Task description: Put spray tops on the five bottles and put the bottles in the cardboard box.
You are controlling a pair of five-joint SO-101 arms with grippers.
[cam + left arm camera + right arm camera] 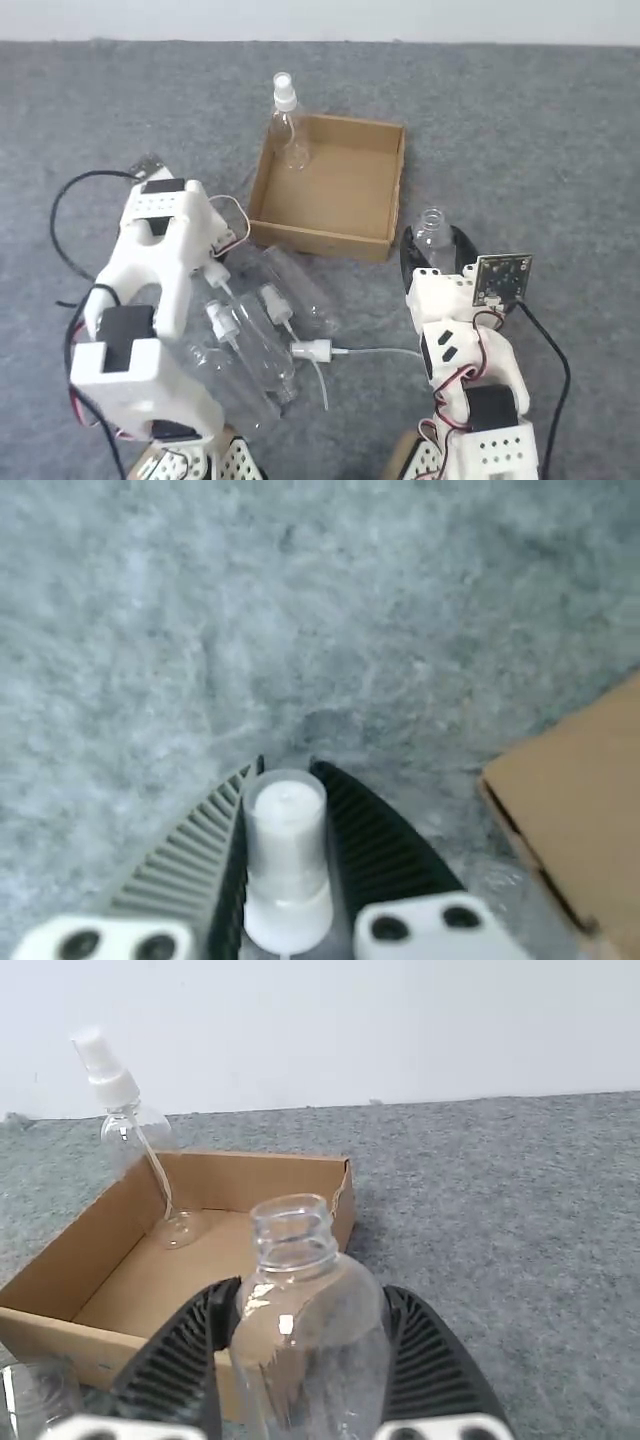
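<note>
Bottle in one hand, top in the other

Right hand [310, 1298] clamps the open bottle [300, 1260] upright beside the cardboard box [320, 240], centre-right of the high view; left hand [288, 770] pinches a spray top [287, 860], guessing that's to cap it.

White plastic shells and black motors make up both arms. The left arm [160, 260], at eight o'clock, trails black cable [57, 205]; the right arm [445, 295], at five o'clock, shows red wires [449, 385].

Brown box [340, 190], clear bottle [305, 1345], white spray top [287, 855]; grey table [520, 130]
</note>
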